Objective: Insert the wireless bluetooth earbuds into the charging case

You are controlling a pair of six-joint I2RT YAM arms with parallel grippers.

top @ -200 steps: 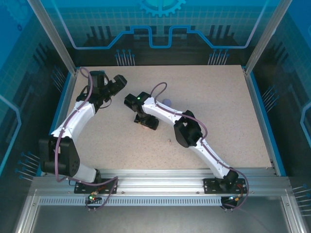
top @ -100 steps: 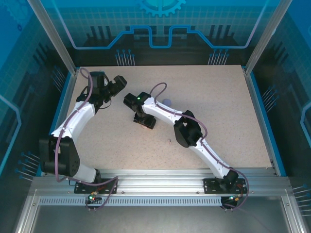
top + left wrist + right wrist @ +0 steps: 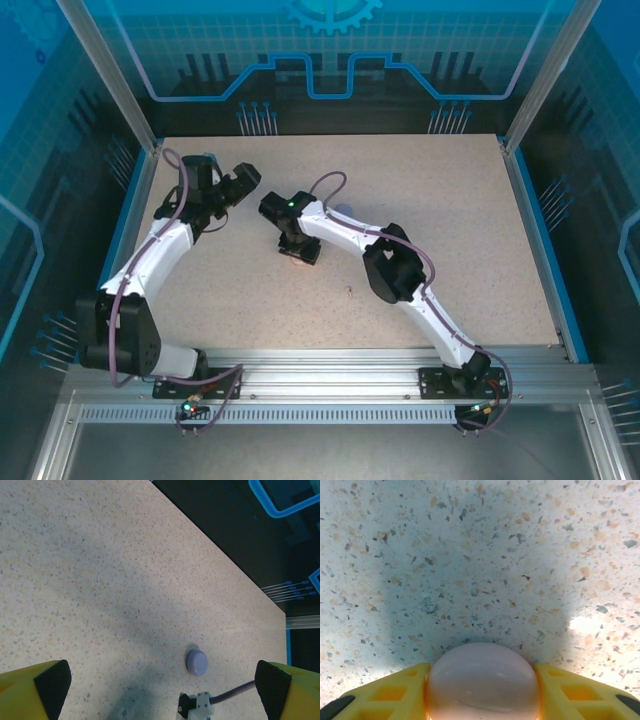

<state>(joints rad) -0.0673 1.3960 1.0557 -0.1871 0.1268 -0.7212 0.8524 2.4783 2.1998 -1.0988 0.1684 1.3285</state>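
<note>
A pale pink rounded charging case (image 3: 482, 677) rests on the speckled table, with both yellow fingers (image 3: 385, 692) of my right gripper (image 3: 482, 690) pressed against its sides. From above, that right gripper (image 3: 300, 252) points down at mid-table. A second case, pale purple and round (image 3: 197, 661), lies on the table ahead of my left gripper (image 3: 162, 685), which hovers wide open, holding nothing. From above, the left gripper (image 3: 246, 176) sits at the rear left and the purple case (image 3: 344, 209) peeks out behind the right arm. The earbuds are too small to make out.
A tiny pale speck (image 3: 348, 291) lies on the table in front of the right arm's elbow, too small to name. A white cable fitting (image 3: 200, 702) of the right arm pokes into the left wrist view. Blue rails (image 3: 540, 230) edge the table.
The right gripper's fingers have closed in on the pink case, and its wrist shifted slightly to the right. The left gripper edged a little to the front, still wide open.
</note>
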